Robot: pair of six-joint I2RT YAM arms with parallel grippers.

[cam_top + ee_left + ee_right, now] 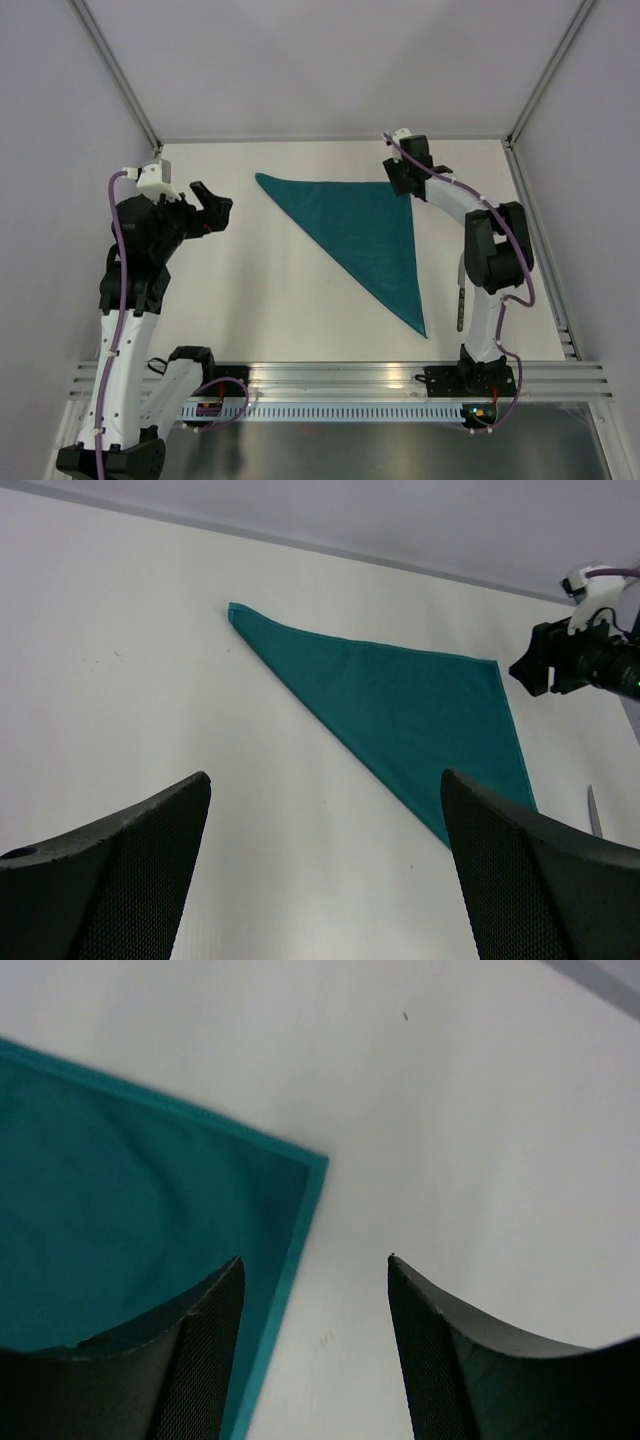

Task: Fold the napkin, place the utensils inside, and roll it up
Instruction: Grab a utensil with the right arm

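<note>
Folding looks done, the napkin [365,235] lying as a triangle on the surface [300,300], so next (I judge) the right tool [398,180], released above its far-right corner, should fetch the knife [459,305] right of the napkin; the left tool [212,205] is released too.

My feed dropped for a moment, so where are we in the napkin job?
Done: the napkin lies folded into a triangle. In hand: nothing; the right gripper hovers open at its corner, and the left gripper is open off to its left. Left: the knife lies on the table, outside the napkin, and nothing is rolled.
</note>
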